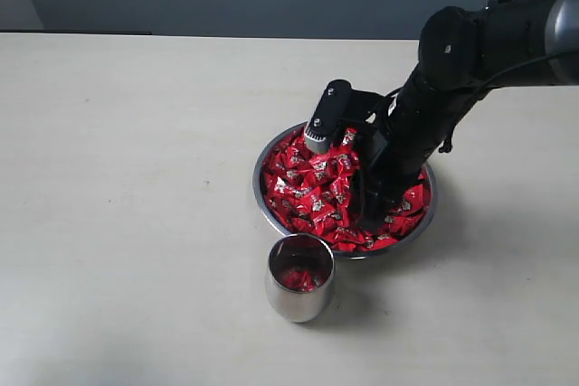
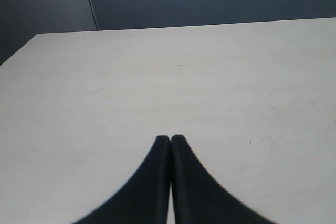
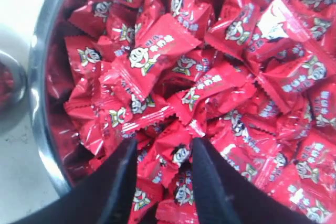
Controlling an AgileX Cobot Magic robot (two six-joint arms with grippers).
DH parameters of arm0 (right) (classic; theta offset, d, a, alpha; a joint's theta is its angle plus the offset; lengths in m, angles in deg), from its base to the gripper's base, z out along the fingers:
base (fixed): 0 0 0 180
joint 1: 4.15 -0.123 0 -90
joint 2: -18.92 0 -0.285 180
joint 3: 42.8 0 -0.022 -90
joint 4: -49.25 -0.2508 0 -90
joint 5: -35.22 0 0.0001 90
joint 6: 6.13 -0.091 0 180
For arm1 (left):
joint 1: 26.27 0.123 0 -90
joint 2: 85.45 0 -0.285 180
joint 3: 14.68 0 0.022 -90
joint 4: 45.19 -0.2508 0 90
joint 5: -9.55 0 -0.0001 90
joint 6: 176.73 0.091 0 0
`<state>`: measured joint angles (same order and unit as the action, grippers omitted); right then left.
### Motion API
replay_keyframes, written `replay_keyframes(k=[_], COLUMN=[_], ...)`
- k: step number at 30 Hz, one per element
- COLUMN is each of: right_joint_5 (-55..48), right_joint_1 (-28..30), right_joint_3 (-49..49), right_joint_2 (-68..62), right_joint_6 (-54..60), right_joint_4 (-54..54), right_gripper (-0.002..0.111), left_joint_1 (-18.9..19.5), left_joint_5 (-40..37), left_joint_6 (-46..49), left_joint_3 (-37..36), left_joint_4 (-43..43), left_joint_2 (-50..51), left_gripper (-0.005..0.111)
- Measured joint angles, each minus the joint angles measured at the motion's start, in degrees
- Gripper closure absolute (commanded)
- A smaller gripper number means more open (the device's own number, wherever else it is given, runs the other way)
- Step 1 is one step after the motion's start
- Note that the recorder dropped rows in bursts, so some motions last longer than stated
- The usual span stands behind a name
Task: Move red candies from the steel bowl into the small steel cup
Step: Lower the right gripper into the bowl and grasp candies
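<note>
Over the steel bowl (image 1: 258,193), the right gripper (image 3: 164,148) is still moving, part-open above the red candies (image 1: 306,189); the left gripper (image 2: 170,139) is kept closed and empty.

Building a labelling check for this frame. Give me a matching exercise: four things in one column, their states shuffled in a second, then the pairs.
Column 1
1. steel bowl
2. small steel cup
3. left gripper
4. right gripper

Column 2
A. shut, holding nothing, over the table
B. heaped with red candies
C. open, tips above the candy pile
D. only a few red candies inside

Pairs: 1-B, 2-D, 3-A, 4-C
</note>
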<state>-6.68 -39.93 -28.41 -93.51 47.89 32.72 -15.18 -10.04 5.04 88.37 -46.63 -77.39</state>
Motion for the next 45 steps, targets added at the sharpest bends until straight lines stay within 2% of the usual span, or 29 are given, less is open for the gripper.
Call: replay_keyframes(k=[35, 37, 43, 45], right_joint_5=[1.5, 1.5, 1.5, 1.5], right_joint_1=[0.0, 0.0, 0.0, 0.0], right_joint_3=[-0.1, -0.1, -0.1, -0.1], right_joint_2=[-4.3, -4.3, -4.3, -4.3], right_joint_6=[0.3, 0.3, 0.3, 0.3], right_joint_4=[1.9, 1.9, 1.9, 1.9], right_gripper=[0.073, 0.077, 0.109, 0.109], left_joint_1=[0.0, 0.0, 0.0, 0.0], left_joint_5=[0.0, 0.0, 0.0, 0.0], left_joint_6=[0.0, 0.0, 0.0, 0.0], left_joint_3=[0.0, 0.0, 0.0, 0.0], left_joint_4=[0.0, 0.0, 0.0, 0.0], left_joint_2=[0.0, 0.0, 0.0, 0.0], left_gripper=[0.106, 0.106, 0.106, 0.106])
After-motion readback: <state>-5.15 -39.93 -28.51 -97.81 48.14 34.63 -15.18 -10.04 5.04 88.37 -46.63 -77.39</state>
